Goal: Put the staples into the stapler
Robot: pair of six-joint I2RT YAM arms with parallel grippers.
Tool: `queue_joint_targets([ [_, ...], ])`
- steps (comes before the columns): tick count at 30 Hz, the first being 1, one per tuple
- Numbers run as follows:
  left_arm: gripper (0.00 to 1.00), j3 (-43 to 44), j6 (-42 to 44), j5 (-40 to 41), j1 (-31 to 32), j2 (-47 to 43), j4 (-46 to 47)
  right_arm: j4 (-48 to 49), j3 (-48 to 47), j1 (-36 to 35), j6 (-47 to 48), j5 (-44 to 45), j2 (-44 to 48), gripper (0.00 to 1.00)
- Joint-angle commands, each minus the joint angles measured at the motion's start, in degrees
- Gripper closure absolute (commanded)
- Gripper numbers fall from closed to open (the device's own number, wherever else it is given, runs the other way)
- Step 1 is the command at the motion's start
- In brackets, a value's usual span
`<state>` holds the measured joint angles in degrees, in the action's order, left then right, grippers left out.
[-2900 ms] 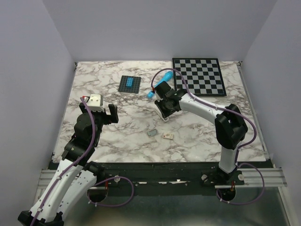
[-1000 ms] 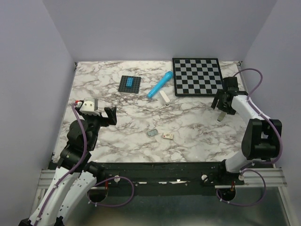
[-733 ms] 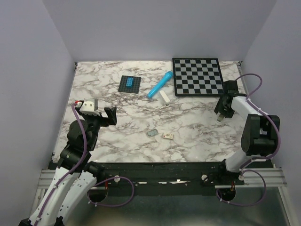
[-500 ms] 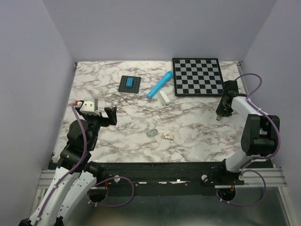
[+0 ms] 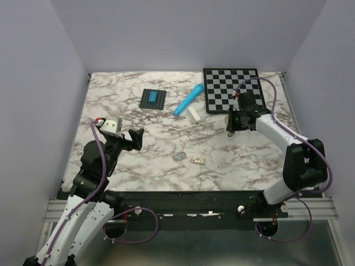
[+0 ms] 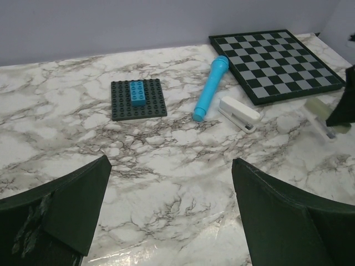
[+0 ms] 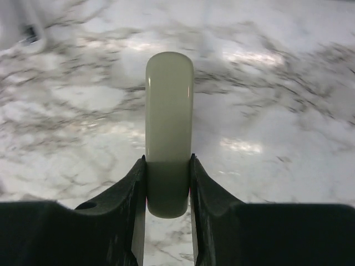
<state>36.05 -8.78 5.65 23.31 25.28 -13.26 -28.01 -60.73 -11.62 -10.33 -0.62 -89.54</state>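
Right tool (image 7: 167, 162) — cream bar (image 7: 169, 111), tip outward

The right gripper (image 5: 231, 132) and its cream bar (image 7: 169, 133) have swung left toward the stapler (image 5: 193, 114) — the left gripper (image 6: 171, 166) perhaps nudged rightward.

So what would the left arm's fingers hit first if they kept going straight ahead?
Probably the back wall, passing well above the table; depth is hard to judge.

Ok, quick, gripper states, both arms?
Left gripper: open, empty.
Right gripper: shut on a pale cream round-ended bar.
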Motion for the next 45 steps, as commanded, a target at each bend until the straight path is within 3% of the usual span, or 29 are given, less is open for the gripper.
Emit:
queue_joint_targets([
  [1,0.01,-1.0,3.2,-9.9,-0.5,0.9,2.8,2.7,-3.9,-8.1,9.8,-6.1,0.7,0.88],
  [5,0.01,-1.2,3.8,-15.0,-0.5,3.1,3.9,4.2,-6.9,-16.7,17.3,-10.1,-1.2,0.89],
  [11,0.01,-1.6,4.9,-20.7,-0.4,6.0,5.1,4.5,-14.4,-24.1,27.5,-18.2,-9.2,0.89],
  [21,0.02,-2.5,5.4,-27.4,-0.4,9.3,7.5,-4.4,-28.6,-29.6,41.0,-19.9,-25.9,0.84],
  [24,0.03,-2.7,5.3,-27.5,-0.4,10.1,8.0,-4.3,-29.3,-29.9,41.2,-18.5,-27.9,0.77],
  [26,0.03,-2.7,6.1,-27.4,-0.3,10.8,7.7,-4.2,-29.1,-29.9,41.0,-18.0,-27.8,0.68],
  [29,0.02,-2.8,7.5,-28.0,-0.3,12.0,8.6,-2.5,-26.9,-29.9,40.2,-18.1,-25.7,0.43],
  [34,0.02,-0.7,11.0,-29.5,-0.2,17.0,8.1,0.1,-23.7,-29.9,36.9,-17.6,-18.2,0.29],
  [37,0.02,2.7,15.0,-30.9,0.1,21.1,6.1,4.8,-18.3,-29.8,32.2,-13.5,-13.2,0.23],
  [39,0.02,4.7,17.8,-32.6,0.3,23.6,3.9,7.3,-13.3,-29.4,28.7,-8.0,-7.9,0.19],
  [40,0.02,6.9,20.7,-33.3,0.6,26.3,3.3,9.2,-11.5,-29.3,25.1,-6.2,-6.3,0.11],
  [45,0.01,14.5,29.5,-36.2,1.6,36.8,-2.8,15.6,-0.2,-26.9,11.7,9.1,6.2,0.03],
])
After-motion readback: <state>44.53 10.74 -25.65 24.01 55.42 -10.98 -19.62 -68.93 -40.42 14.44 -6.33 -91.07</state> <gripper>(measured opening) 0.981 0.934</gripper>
